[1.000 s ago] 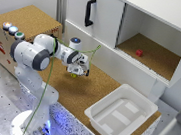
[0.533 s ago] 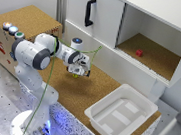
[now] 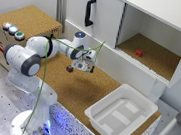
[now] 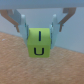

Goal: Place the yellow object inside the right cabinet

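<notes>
Gripper clamped on the yellow object, held above the cork surface. Right cabinet stands open, red cube inside.

Wrist view. A small bright yellow-green cube occupied the centre of the frame, bearing dark markings: a vertical bar on its upper face and a "U" on the face turned toward the camera. The two pale metallic fingers of the gripper flanked the cube at its 9 o'clock and 3 o'clock sides, their inner surfaces pressed against it. The cube did not rest on the surface beneath. A brown, granular cork surface filled the field from 3 o'clock through 6 to 9 o'clock. A blurred pale background lay toward 12 o'clock.
</notes>
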Robot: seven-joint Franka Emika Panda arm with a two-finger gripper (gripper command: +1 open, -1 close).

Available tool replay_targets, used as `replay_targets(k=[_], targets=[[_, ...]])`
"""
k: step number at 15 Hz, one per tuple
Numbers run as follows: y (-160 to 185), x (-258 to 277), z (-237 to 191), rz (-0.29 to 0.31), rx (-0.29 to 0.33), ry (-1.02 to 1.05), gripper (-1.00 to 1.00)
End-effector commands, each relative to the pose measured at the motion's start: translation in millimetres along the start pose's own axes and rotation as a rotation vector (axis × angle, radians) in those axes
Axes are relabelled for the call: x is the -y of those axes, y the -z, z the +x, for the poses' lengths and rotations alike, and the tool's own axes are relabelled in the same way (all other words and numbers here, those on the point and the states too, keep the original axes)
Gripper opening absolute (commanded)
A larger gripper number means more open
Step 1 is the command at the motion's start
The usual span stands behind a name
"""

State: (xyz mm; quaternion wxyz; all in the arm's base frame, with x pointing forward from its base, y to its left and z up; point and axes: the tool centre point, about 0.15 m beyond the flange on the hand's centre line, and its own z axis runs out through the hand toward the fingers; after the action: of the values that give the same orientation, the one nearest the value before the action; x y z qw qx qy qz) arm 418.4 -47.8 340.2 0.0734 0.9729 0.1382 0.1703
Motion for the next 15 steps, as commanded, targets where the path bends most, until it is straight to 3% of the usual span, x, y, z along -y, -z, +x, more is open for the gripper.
replay_targets(k=[1,8,11,15], targets=[[19.7,-109.8,22.8,-0.023,-0.053,0.002,-1.0],[45.2,-226.3,55.3,-0.107,-0.165,0.01,-1.0],[58.8,-249.2,76.2,-0.106,-0.216,0.013,-1.0],[81.1,-271.9,108.2,-0.167,-0.276,-0.06,-1.0]])
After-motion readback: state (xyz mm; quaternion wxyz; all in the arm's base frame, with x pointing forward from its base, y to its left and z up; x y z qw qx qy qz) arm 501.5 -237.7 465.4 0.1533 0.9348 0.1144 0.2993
